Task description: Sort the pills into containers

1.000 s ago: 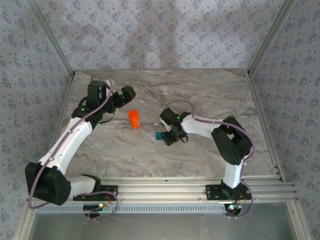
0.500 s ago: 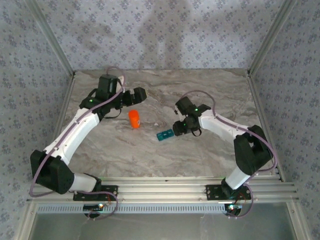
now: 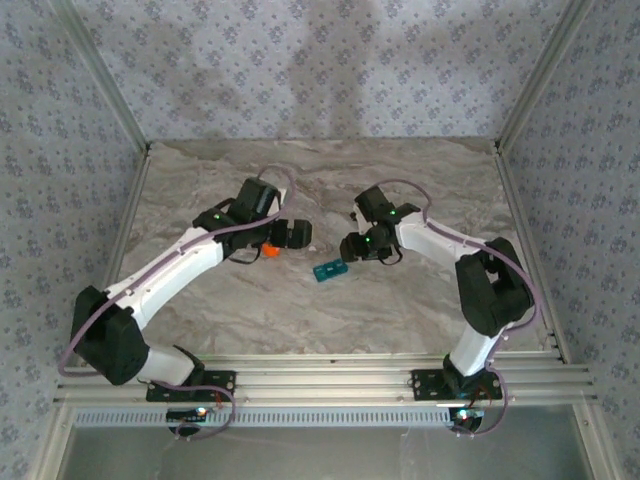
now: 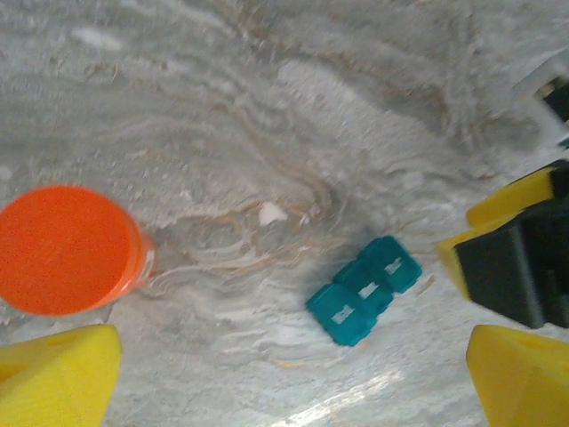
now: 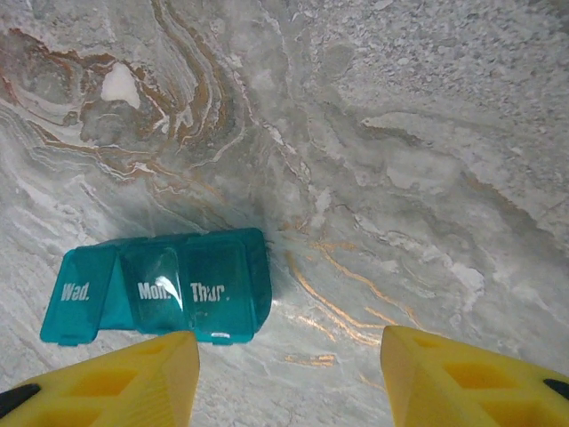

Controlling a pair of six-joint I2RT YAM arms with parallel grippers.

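Both are empty: left gripper spread wide by the orange bottle, right gripper partly open near the containers (teal strip).

Both arms reach inward, left end effector spread wide, right end effector parted, both empty.

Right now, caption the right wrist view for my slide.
Teal pill container lies on the marble table, just ahead of the open right hand.
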